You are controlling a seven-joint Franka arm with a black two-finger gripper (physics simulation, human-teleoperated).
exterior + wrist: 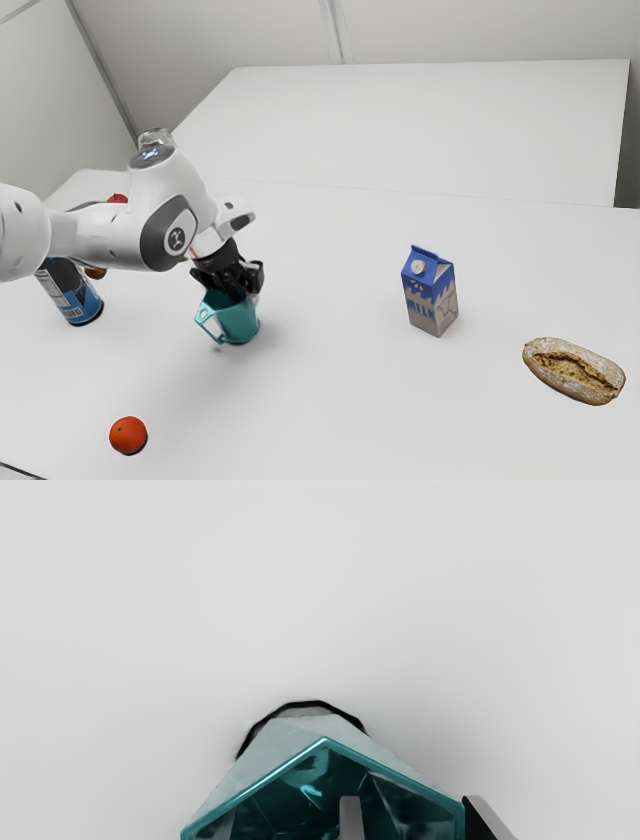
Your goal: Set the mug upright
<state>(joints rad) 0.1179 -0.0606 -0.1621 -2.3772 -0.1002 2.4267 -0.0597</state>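
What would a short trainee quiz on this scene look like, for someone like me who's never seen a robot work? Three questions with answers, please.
1. Which is nearest the exterior view's right edge?
A) the orange fruit
B) the blue can
C) the bread

2. True or false: the milk carton stands upright on the table.

3. Fill in the colour: the robot's gripper is at the ____ mug.

Key: 1 C; 2 true; 3 teal

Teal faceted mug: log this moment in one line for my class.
Teal faceted mug: mouth upward, tilt unclear | black two-finger end effector: at its rim | grip: unclear
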